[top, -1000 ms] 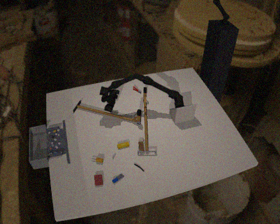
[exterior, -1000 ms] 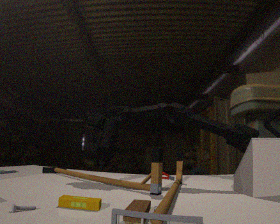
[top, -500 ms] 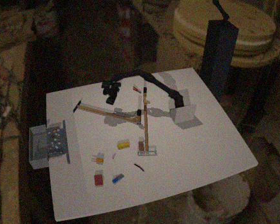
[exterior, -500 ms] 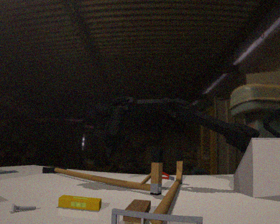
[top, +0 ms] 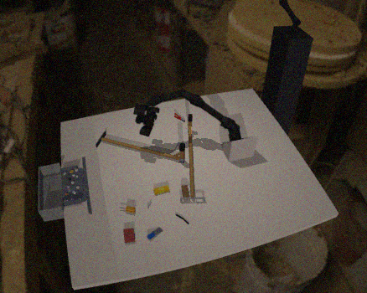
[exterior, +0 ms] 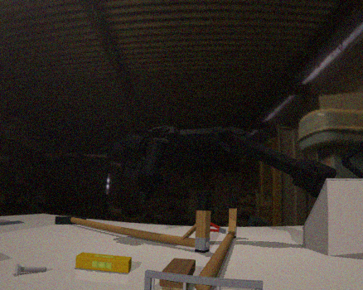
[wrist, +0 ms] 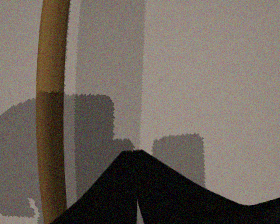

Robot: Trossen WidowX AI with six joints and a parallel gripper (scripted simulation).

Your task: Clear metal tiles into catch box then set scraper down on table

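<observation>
The long scraper (top: 132,147) (exterior: 125,232) (wrist: 52,45) lies on the table, a wooden handle with a dark blade at its far left end and an upright grip block at its right end. My gripper (top: 145,133) (wrist: 132,160) is shut and empty. It hangs above the table beside the scraper's handle, touching nothing; in the exterior view it is lost in the dark. Several small metal tiles (top: 72,182) lie scattered on the blue-grey steel plate (top: 83,196) at the left of the table. The clear catch box (top: 51,213) is at the plate's far left end.
A second wooden-handled tool (top: 192,161) (exterior: 218,257) with a grey frame head lies right of the scraper. A brown block (top: 185,191) (exterior: 178,267), yellow level (top: 161,189) (exterior: 104,263), red block (top: 129,235), blue item (top: 154,233) and red-handled item (top: 178,116) are also on the table.
</observation>
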